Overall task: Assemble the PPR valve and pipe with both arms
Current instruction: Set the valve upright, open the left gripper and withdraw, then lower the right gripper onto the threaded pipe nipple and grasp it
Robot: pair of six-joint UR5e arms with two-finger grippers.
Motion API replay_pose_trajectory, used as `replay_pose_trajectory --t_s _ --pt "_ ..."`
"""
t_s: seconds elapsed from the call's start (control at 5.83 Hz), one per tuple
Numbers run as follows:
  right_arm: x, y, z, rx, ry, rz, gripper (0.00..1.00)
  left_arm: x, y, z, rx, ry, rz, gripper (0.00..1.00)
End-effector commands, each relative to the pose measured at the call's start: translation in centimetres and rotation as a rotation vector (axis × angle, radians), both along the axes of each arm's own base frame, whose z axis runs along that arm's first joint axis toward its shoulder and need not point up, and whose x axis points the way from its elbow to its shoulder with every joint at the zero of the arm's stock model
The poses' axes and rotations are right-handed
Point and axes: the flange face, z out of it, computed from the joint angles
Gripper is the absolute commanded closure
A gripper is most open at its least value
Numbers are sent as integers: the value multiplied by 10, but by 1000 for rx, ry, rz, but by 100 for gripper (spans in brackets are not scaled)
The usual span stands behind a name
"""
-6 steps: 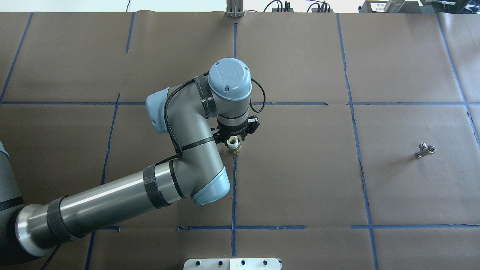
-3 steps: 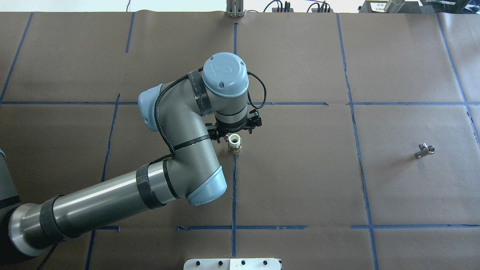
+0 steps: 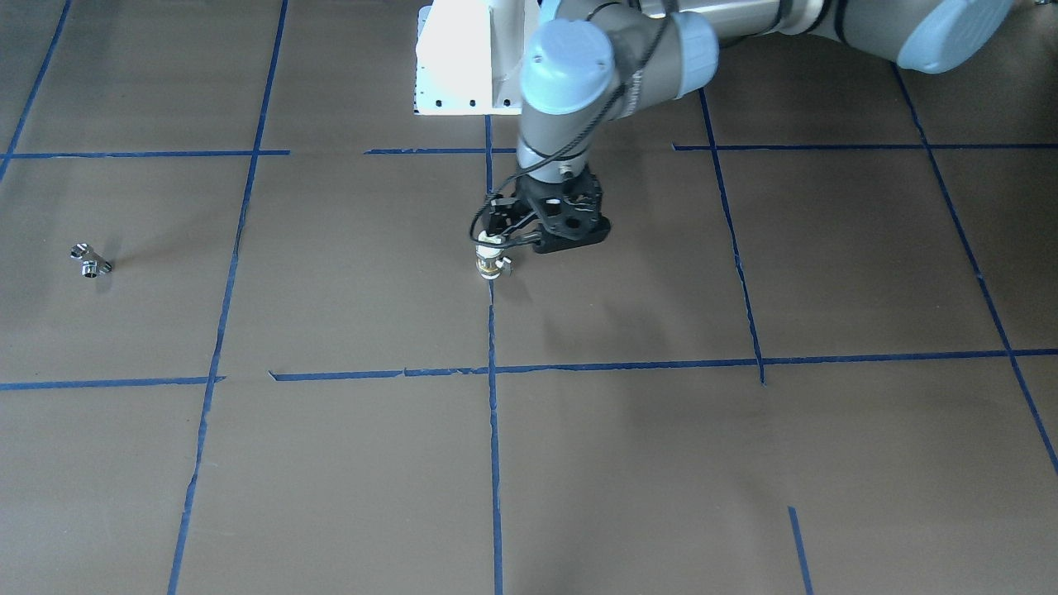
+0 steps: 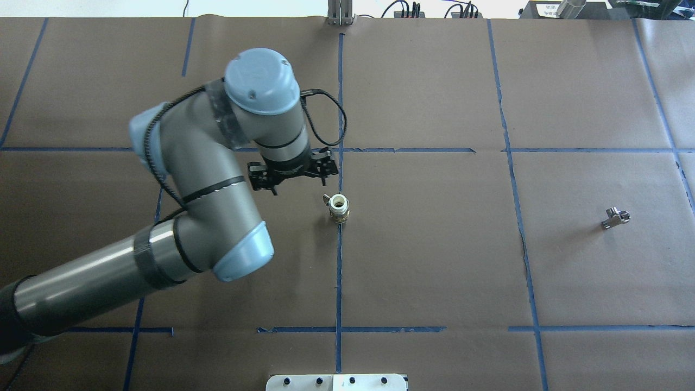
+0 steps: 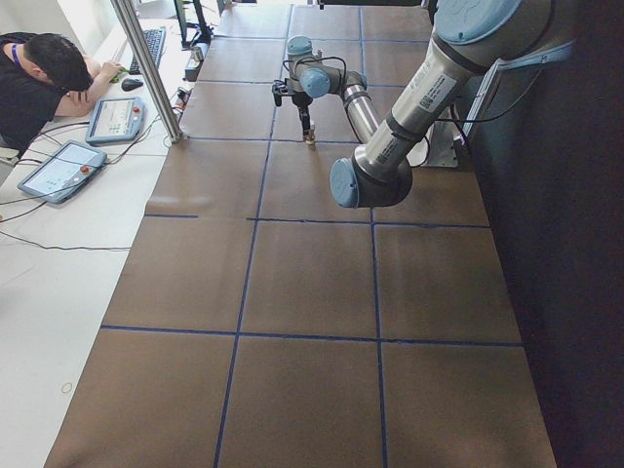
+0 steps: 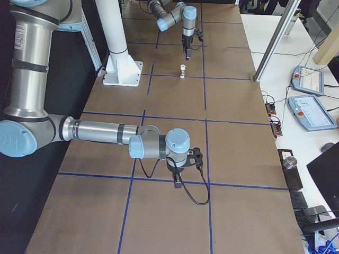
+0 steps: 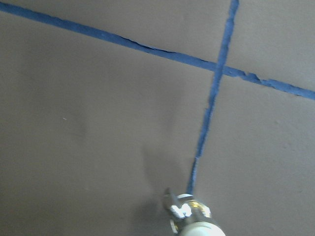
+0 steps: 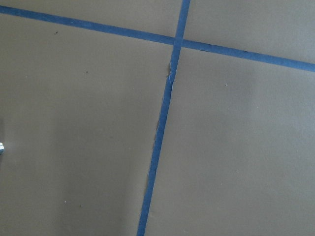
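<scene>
1. The valve (image 4: 339,208) stood upright near the middle of the overhead frame, with its white open end up and the brass band below. It sat right on the vertical blue tape line (image 4: 339,271), and its small silver lever stuck out toward the upper left.
2. In the left wrist view the valve showed only at the bottom edge, a little right of centre, where a tape line ended.
3. The left gripper (image 4: 291,172) hung just up and left of the valve in the overhead frame. It was clear of the valve and pointed down at the table, with its jaws spread and nothing between them.
4. The left arm (image 4: 179,228) came in from the lower left corner of that frame and bent upward to its wrist (a black cable looped off the wrist toward the right).
5. The pipe (image 4: 615,218) lay at the right side of the overhead frame, well apart from the valve and the left gripper. In the front-facing view it was at the far left.
6. The right gripper (image 6: 177,183) hung low over the table in the lower middle of the right side view, near a tape crossing. I cannot tell whether its jaws were apart or together, since its own wrist view showed only paper and tape.
7. Brown paper (image 4: 434,260) covered the table. The white pedestal (image 3: 463,58) stood at the top of the front-facing view, and a person (image 5: 34,83) in black sat at the upper left of the left side view.
</scene>
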Motion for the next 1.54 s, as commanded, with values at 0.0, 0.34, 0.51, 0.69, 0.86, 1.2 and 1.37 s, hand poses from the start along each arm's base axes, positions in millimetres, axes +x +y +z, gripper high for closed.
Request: replay_pose_trajectory --t_s 0.0,0.34,0.51,0.69,0.86,1.2,1.37 --pt "-4 -6 -9 71 -24 -5 0 -129 -3 75 197 -67 172 0" --pt "-20 -25 -31 115 -61 -37 0 -275 -11 196 289 -93 331 0" --pt "-39 -43 -49 144 -83 -72 0 -363 -17 255 317 -92 368 0" --pt "-57 -55 -80 132 -128 -49 0 -436 -17 321 286 -115 354 0" --pt "-94 -58 -126 52 -148 19 0 -496 -20 377 285 -116 371 0" --pt "-176 -39 -176 8 -76 51 0 -558 32 450 206 -29 232 0" --pt "-190 -28 -165 35 -57 38 0 -558 35 451 230 -36 211 0"
